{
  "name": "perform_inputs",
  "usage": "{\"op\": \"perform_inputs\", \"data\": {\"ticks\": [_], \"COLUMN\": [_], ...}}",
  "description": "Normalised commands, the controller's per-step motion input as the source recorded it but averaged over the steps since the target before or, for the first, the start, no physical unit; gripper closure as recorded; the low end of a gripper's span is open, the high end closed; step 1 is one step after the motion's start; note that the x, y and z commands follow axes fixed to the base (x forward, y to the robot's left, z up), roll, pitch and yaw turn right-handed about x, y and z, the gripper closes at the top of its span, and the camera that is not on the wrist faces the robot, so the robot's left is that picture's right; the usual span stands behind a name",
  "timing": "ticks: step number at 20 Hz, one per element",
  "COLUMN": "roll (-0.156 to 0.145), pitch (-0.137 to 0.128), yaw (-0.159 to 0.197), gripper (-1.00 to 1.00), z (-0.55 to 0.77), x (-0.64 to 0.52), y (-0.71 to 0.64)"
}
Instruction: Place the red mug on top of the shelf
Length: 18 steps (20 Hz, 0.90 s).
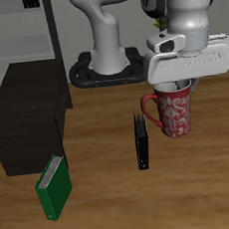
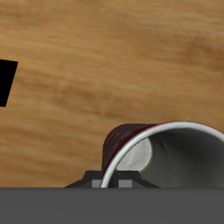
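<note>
Jaws: state cannot be told; gripper (image 1: 176, 83) directly over mug (image 1: 176, 112) rim, mug upright. Shelf (image 1: 27, 121) well apart, toward the table's opposite side edge.

White and grey Franka arm (image 1: 112, 27)
Glossy rounded white links, black base plate, boxy pale gripper (image 1: 173, 83) housing.

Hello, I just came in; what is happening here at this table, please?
A simulated robot arm has its end effector down at the rim of the red mug. Whether it grips is not visible. The mug appears upright by a thin black object. The shelf, its destination, has a green book leaning against it.
</note>
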Motion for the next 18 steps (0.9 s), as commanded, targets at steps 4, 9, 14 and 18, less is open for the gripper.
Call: {"op": "perform_inputs", "data": {"ticks": [4,9,14,18], "roll": [-0.014,0.01,0.048,0.047], "pitch": [0.021,0.01,0.013,-0.005], "yaw": [-0.017,-0.005,-0.036,0.01], "gripper": [1.0,1.0,1.0,1.0], "z": [0.41,0.35,0.38,0.26], "x": [-0.21,-0.38,-0.52,-0.51], "y": [-0.19,-0.23,-0.31,-0.32]}}
